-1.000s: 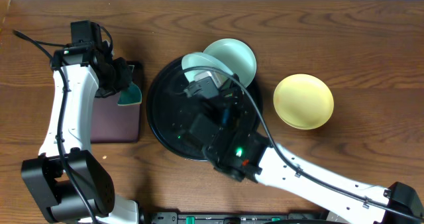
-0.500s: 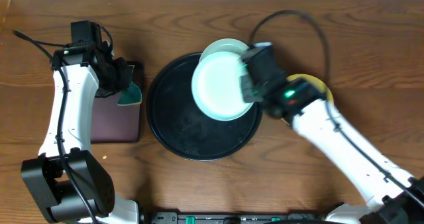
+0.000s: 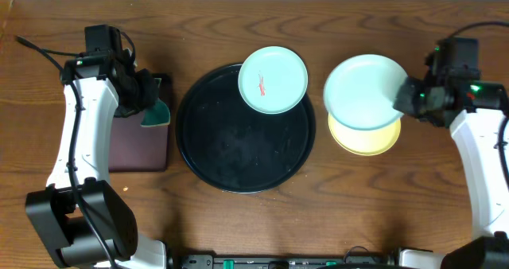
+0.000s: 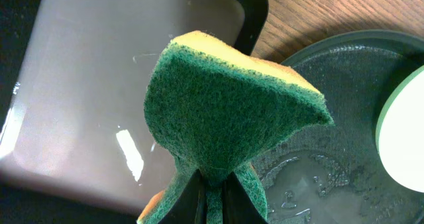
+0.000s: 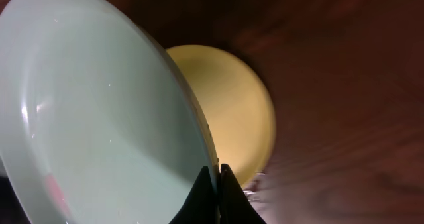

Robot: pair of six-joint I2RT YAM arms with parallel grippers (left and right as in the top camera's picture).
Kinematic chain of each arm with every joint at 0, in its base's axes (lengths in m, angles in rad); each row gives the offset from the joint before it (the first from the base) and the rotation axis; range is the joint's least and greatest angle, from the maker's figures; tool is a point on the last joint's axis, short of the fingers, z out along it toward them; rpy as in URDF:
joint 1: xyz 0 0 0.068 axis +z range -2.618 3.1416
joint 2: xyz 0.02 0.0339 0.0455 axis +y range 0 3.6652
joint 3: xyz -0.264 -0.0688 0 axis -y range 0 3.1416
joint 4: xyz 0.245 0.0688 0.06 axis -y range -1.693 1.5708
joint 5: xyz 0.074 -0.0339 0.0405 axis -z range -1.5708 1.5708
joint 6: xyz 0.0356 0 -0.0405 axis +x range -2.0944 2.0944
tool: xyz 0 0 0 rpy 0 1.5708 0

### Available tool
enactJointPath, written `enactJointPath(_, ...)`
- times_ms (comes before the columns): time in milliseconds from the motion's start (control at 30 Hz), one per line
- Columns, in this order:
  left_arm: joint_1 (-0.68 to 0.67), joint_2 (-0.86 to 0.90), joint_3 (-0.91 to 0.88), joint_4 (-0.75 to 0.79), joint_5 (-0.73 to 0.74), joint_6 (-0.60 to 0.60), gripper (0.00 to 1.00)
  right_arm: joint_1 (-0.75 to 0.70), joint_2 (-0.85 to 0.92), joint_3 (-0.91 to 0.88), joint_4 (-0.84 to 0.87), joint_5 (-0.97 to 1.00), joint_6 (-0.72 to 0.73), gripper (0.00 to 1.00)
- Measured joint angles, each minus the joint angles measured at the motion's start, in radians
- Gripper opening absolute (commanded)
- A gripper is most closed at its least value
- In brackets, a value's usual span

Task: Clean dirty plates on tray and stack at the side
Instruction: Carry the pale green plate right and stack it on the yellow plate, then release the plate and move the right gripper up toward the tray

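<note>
Yellow plate (image 3: 367, 145) half hidden beneath the pale blue-green plate (image 3: 362, 92) above it.

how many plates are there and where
3: a red-smeared blue-green plate on the black tray's far edge; a second blue-green plate in the right gripper, above the yellow plate on the table.

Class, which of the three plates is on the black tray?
The red-smeared blue-green plate on the tray's far rim. The other blue-green plate is held by the right gripper above the yellow plate, off the tray.
</note>
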Motion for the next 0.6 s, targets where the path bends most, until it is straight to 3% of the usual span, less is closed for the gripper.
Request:
enactJointPath(433,0.000,0.000,0.000,0.000,0.000,0.000,0.07,-0.078,0.000,-0.322,0.312,0.004,-0.034,0.02)
enactJointPath(600,0.000,0.000,0.000,0.000,0.000,0.000,0.07,-0.078,0.000,-0.389,0.385,0.003,-0.034,0.13)
